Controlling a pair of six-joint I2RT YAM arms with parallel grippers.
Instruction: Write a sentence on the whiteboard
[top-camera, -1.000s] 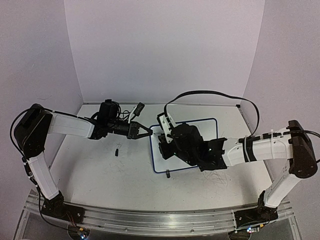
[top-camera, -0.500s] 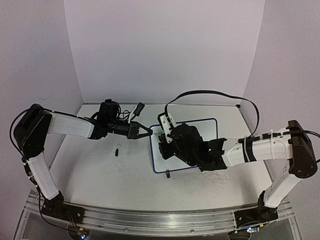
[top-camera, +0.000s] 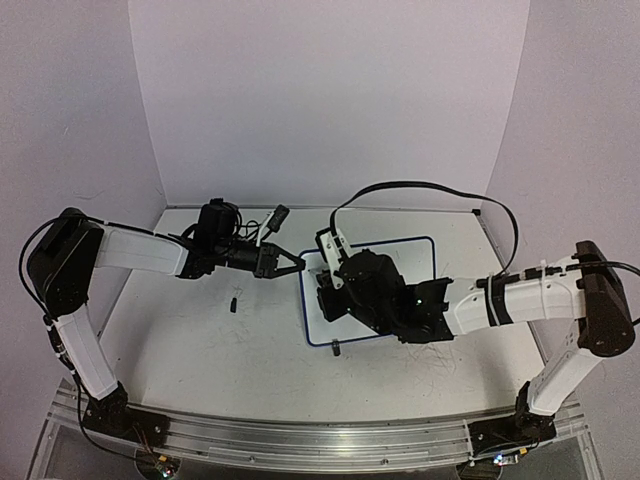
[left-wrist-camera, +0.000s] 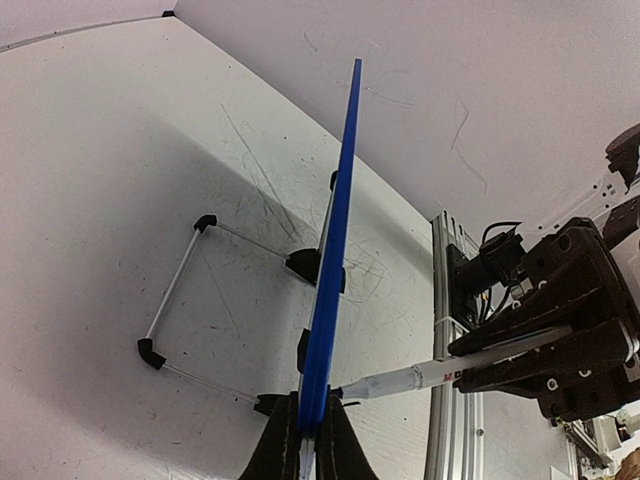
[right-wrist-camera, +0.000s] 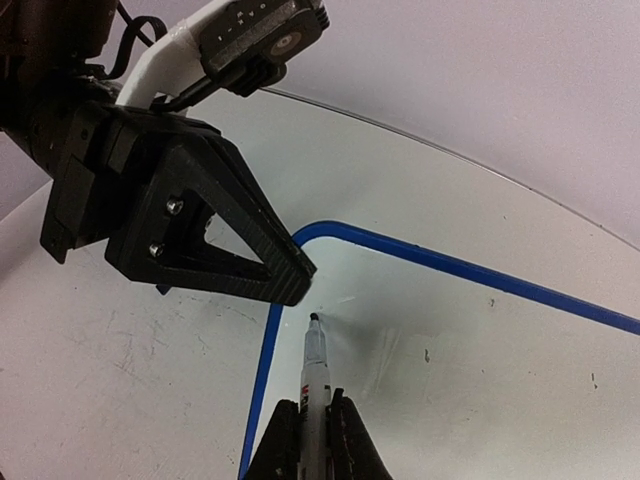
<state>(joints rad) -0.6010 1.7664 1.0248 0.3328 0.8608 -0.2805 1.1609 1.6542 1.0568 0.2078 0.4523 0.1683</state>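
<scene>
Right wrist view: right jaws pinch a thin white marker (right-wrist-camera: 313, 365), tip by the corner of the small blue-framed whiteboard (right-wrist-camera: 480, 360) on the grey tabletop (right-wrist-camera: 120, 380) — probably light, stiff, slide-prone. Left jaws clamp its frame edge — good hold.

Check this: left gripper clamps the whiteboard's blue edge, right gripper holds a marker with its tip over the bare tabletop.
Wrong on the tip: the right wrist view shows the marker tip over the whiteboard, just inside its blue corner. The left gripper and right gripper hold as stated.
</scene>
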